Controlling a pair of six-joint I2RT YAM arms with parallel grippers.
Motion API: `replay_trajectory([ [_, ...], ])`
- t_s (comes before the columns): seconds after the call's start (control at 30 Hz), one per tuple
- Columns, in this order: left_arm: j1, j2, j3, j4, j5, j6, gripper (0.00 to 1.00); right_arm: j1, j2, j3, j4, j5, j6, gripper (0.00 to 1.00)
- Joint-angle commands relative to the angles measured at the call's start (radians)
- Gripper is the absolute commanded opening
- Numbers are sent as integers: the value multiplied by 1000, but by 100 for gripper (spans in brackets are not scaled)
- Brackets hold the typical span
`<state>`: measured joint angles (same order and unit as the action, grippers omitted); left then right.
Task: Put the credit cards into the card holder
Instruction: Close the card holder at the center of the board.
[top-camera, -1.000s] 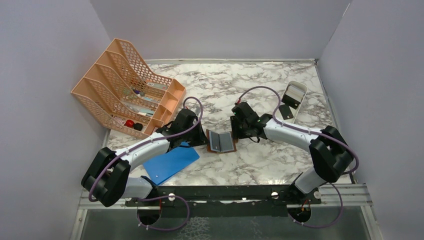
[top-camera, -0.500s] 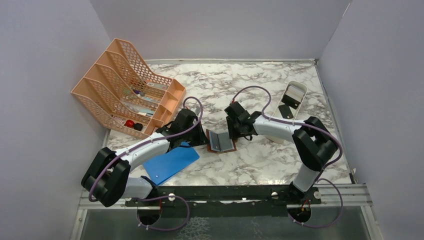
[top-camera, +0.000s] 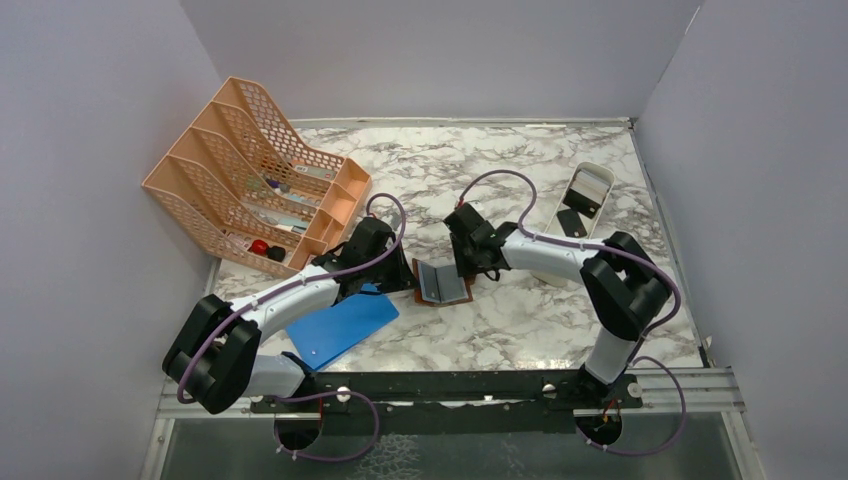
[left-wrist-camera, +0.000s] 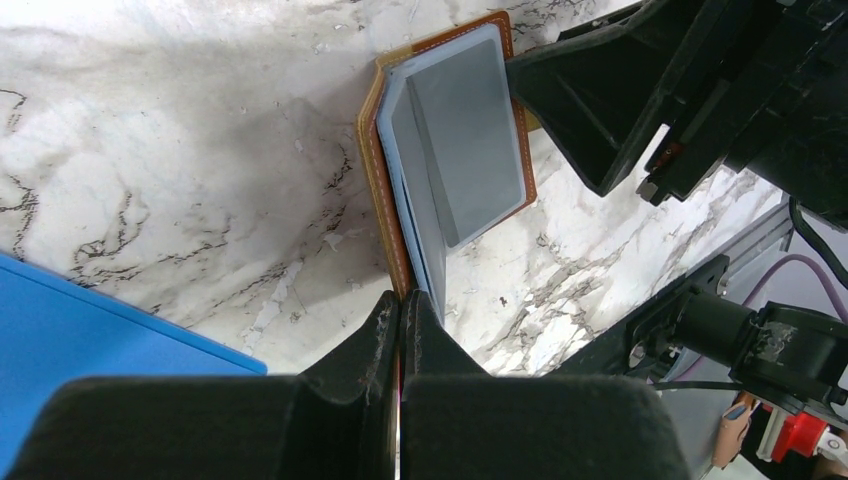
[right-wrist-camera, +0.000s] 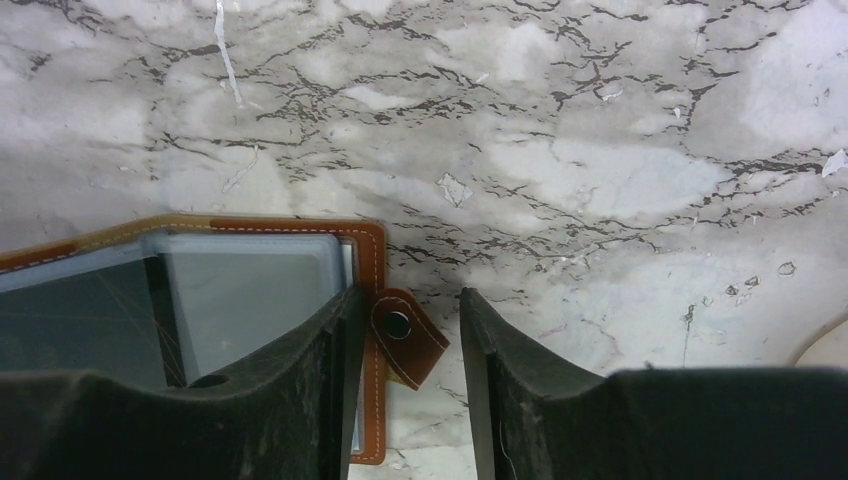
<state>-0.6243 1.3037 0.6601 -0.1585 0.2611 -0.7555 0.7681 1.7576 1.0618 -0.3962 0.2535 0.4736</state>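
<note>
The brown leather card holder (top-camera: 443, 284) lies open mid-table, its left flap lifted. My left gripper (top-camera: 405, 277) is shut on that flap's edge; in the left wrist view its fingers (left-wrist-camera: 400, 312) pinch the brown rim of the card holder (left-wrist-camera: 455, 130). Pale blue-grey panels fill its inside, and I cannot tell a card from a pocket there. My right gripper (top-camera: 470, 264) is open at the right edge. In the right wrist view the gripper (right-wrist-camera: 410, 300) straddles the snap tab (right-wrist-camera: 408, 338). A dark card (top-camera: 571, 222) lies in the white tray.
An orange mesh rack (top-camera: 255, 190) with small items stands at the back left. A large bright blue board (top-camera: 342, 325) lies under my left arm. The white oblong tray (top-camera: 603, 176) sits at the back right. Walls close in on three sides.
My right gripper has moved left up to the card holder's right edge, its arm folding in. The left flap stands as before. The left gripper keeps its hold.
</note>
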Motion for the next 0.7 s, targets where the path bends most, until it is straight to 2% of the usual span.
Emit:
replay_trajectory([
  [0.0,-7,1,22,15,-7,-1,0,14,18,17,-63,114,-4,41],
  [0.27,-7,2,16,2,-39,-31,0,14,-80,-65,-64,126,11,31],
  [0.67,-7,6,21,-16,-60,-40,0,14,-141,-114,-85,109,18,34],
])
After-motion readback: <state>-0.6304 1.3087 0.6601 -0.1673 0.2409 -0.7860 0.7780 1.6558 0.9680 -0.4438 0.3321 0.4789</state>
